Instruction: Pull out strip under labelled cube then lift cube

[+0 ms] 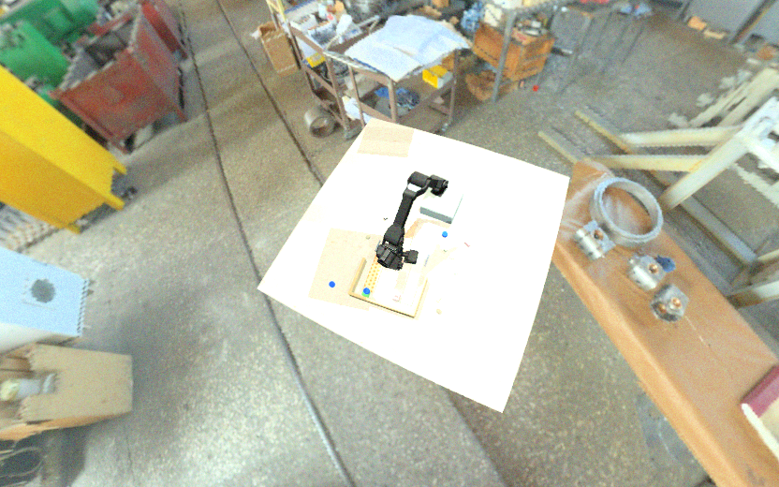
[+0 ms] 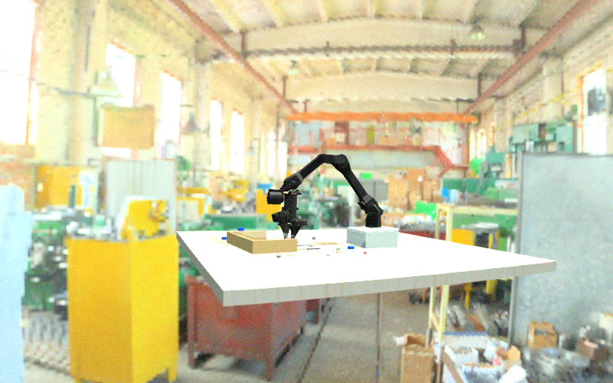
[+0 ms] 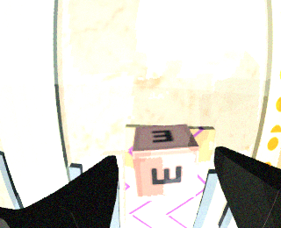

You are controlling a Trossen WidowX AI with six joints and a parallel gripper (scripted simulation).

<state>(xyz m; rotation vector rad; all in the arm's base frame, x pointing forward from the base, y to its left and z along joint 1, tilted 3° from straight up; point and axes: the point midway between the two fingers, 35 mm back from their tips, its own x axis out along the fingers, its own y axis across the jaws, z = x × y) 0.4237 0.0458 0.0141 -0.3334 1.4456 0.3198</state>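
Black parallel-jaw gripper (image 3: 164, 195), fingers half-parted and grasping nothing, flanking pink E-labelled cube (image 3: 164, 163) resting on white strip with magenta zigzag (image 3: 161, 227).

Wrist view: both fingers run off the bottom edge, so the gripper (image 3: 164, 195) body is out of frame. The zigzag strip (image 3: 164, 225) is cut off at the bottom; its far end shows behind the labelled cube (image 3: 164, 163), on both sides.

Top view: the cube (image 1: 396, 297) is hidden beneath the gripper. The arm (image 1: 402, 217) covers part of the tray (image 1: 387, 305).

Exterior view: tray wall (image 2: 261, 245) hides its contents; background blurred.
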